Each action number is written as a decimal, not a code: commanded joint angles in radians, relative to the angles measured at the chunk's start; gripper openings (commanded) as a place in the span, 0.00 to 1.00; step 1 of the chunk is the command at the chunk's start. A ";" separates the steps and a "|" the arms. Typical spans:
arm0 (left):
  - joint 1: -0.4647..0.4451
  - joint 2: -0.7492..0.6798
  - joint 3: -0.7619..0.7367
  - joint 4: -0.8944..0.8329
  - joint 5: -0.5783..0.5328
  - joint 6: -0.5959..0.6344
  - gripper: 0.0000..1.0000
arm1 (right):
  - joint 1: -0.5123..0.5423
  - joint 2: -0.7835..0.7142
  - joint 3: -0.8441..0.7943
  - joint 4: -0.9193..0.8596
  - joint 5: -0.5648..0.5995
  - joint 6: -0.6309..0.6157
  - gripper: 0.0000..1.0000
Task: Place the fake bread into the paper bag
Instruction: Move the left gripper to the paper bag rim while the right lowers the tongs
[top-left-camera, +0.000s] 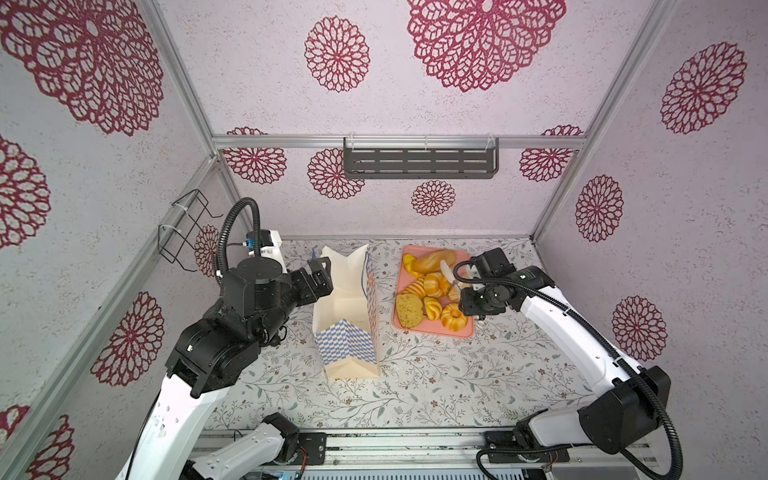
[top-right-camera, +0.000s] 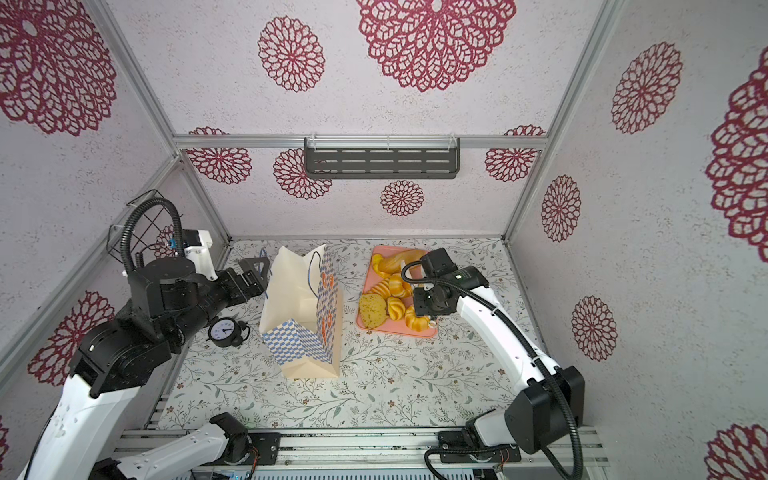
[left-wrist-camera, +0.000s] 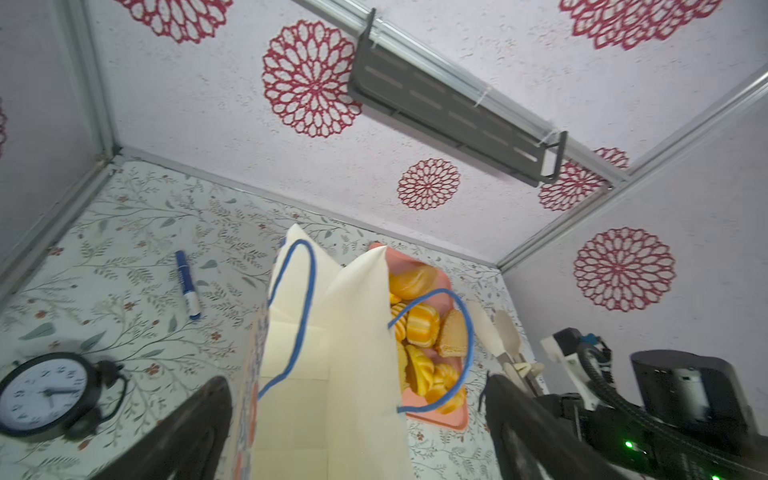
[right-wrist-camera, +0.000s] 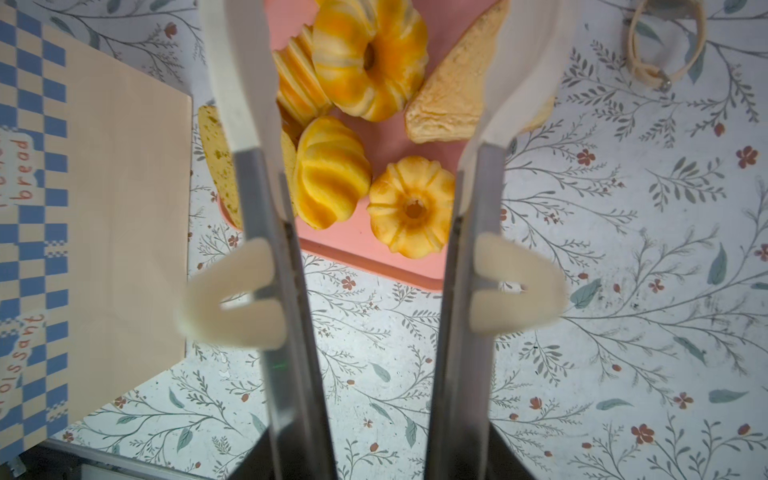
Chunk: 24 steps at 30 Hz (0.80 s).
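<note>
Where the tall cream paper bag (top-left-camera: 349, 345) with blue-and-white checkered sides stands: you find it upright on the floral-patterned table (top-left-camera: 415, 386). Its mouth is open upward and thin blue cord handles hang at the rim. It is left of the tray and apart from it.
Fake bread (top-left-camera: 432, 291): these are golden-yellow toy pieces, and every one you can see lies heaped on the flat pink plastic tray (top-left-camera: 440, 331).
Pieces: the long loaf (top-left-camera: 434, 259) lies at the tray's far end and ridged rolls fill the middle. The green-speckled flat slice (top-left-camera: 409, 309) and the ring bun (top-left-camera: 453, 318) sit at the near edge. The triangular sandwich (right-wrist-camera: 453, 95) shows in the right wrist view.
Left tool (top-left-camera: 321, 272): it is spread wide, just beside the bag's left wall near the rim. In the left wrist view its dark fingers (left-wrist-camera: 199, 415) flank the bag's mouth. You cannot tell whether either one touches the paper.
Right tool (top-left-camera: 467, 297): it is over the tray's right side, pinching the metal arms of cream-tipped kitchen tongs (right-wrist-camera: 257, 187).
Tongs: the two blades stand apart above the bread. In the right wrist view you see a ridged roll and the ring bun between the arms, with no piece clasped. You cannot tell whether the tips touch any bread.
Black round alarm clock (top-right-camera: 226, 331): it sits on the table left of the bag, close under your left arm.
Blue marker pen (left-wrist-camera: 187, 286): it lies flat on the table on the bag's side away from the tray.
</note>
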<state>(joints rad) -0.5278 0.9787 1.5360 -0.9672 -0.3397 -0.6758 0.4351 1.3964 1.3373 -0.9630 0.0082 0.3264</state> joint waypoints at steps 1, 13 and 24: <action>0.059 -0.012 -0.014 -0.050 -0.011 0.024 0.97 | -0.001 -0.053 -0.007 0.004 0.059 0.017 0.48; 0.261 -0.012 -0.091 -0.030 0.230 0.011 0.97 | -0.003 -0.065 -0.023 -0.031 0.084 0.020 0.48; 0.477 -0.023 -0.123 -0.005 0.503 -0.007 0.97 | 0.009 -0.060 -0.118 -0.012 -0.130 -0.008 0.48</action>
<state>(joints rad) -0.0875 0.9615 1.4326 -0.9985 0.0574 -0.6735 0.4366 1.3567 1.2255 -0.9852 -0.0425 0.3313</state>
